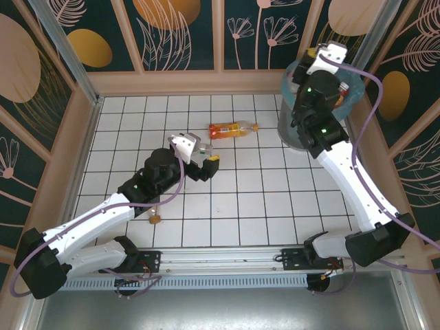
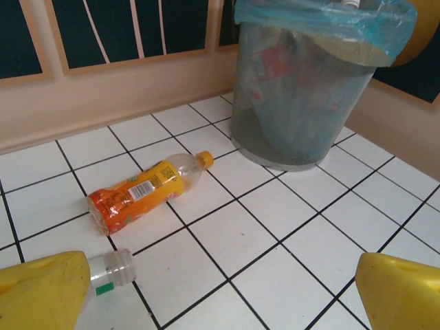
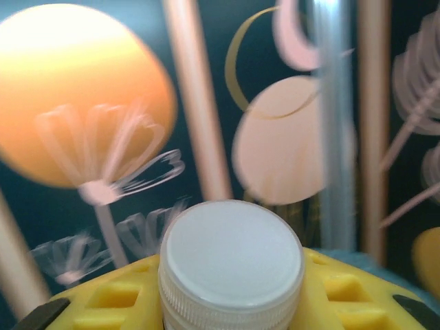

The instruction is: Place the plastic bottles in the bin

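The right gripper is clamped on a white-capped bottle above the blue-bagged grey bin. The left gripper holds its yellow fingers wide apart, short of the bin, with a clear bottle lying just beside one finger. An orange-labelled bottle lies on the tiles between that gripper and the bin.

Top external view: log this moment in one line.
left gripper open | right gripper holding white-capped bottle over bin | orange bottle on tiles
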Action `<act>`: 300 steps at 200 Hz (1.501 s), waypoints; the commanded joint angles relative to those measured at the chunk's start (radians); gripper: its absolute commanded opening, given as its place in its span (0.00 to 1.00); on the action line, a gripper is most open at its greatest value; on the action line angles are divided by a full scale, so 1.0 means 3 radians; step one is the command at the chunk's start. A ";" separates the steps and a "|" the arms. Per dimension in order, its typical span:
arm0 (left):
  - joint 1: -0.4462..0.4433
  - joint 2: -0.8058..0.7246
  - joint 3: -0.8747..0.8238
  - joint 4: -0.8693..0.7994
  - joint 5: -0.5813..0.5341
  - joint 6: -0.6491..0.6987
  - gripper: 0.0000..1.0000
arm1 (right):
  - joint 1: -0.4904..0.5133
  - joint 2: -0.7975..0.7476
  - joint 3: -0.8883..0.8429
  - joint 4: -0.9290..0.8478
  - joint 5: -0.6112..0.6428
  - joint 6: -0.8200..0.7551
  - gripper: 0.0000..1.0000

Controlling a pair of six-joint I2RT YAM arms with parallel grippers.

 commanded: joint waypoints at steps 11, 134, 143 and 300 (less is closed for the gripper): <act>-0.0002 0.0022 -0.0068 -0.0027 -0.0059 0.0054 0.99 | -0.0201 0.0234 -0.0048 0.0507 0.0461 -0.0669 0.18; 0.0002 0.0119 -0.0090 -0.0029 -0.0077 0.0064 0.98 | -0.0811 0.0526 -0.0280 -0.0467 -0.0537 0.0541 0.22; 0.0001 0.0127 -0.0090 -0.0034 -0.0082 0.0062 0.99 | -0.0812 0.0533 -0.0265 -0.0582 -0.0649 0.0628 0.22; 0.0003 0.0283 -0.0067 -0.0042 -0.0017 0.0035 0.98 | -0.1144 0.0794 -0.0795 -0.0933 -0.1125 0.0632 0.23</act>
